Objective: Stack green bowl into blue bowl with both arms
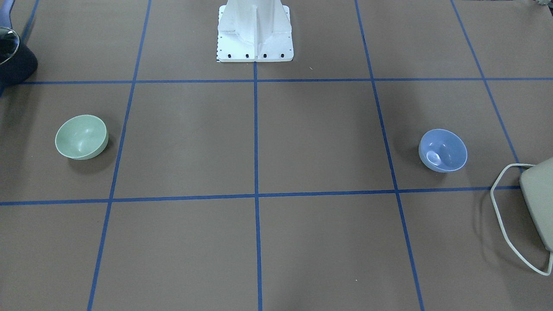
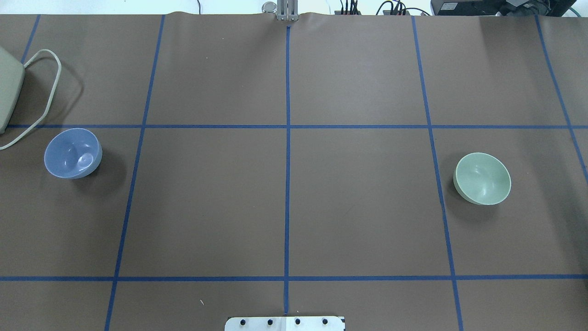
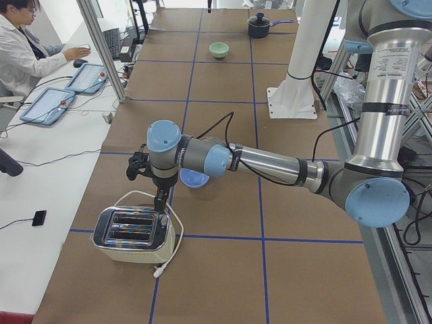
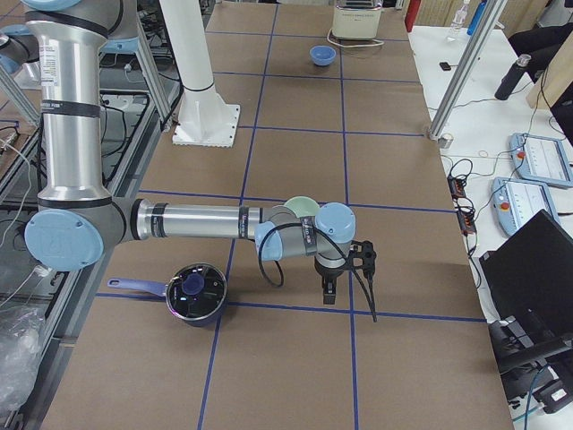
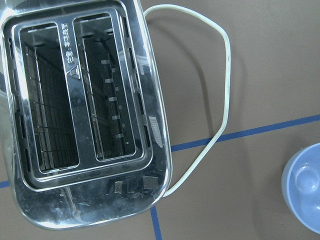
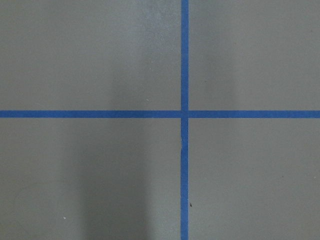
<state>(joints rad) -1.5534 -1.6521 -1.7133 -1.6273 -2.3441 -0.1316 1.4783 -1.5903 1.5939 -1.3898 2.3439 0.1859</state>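
The green bowl (image 1: 81, 137) stands upright on the table's right side in the overhead view (image 2: 482, 179). The blue bowl (image 1: 443, 150) stands upright far from it on the left side (image 2: 73, 152) and shows at the right edge of the left wrist view (image 5: 305, 192). My left gripper (image 3: 160, 204) shows only in the exterior left view, pointing down above the toaster, beside the blue bowl (image 3: 196, 179). My right gripper (image 4: 328, 291) shows in the exterior right view and at the top edge of the exterior left view, pointing down near the green bowl (image 4: 303, 208). I cannot tell whether either is open or shut.
A chrome two-slot toaster (image 5: 85, 115) with a white cord (image 5: 222, 90) stands next to the blue bowl at the table's left end. A dark pot with a lid (image 4: 192, 293) sits near the green bowl. The white pedestal (image 1: 255, 30) stands mid-table at the robot's side.
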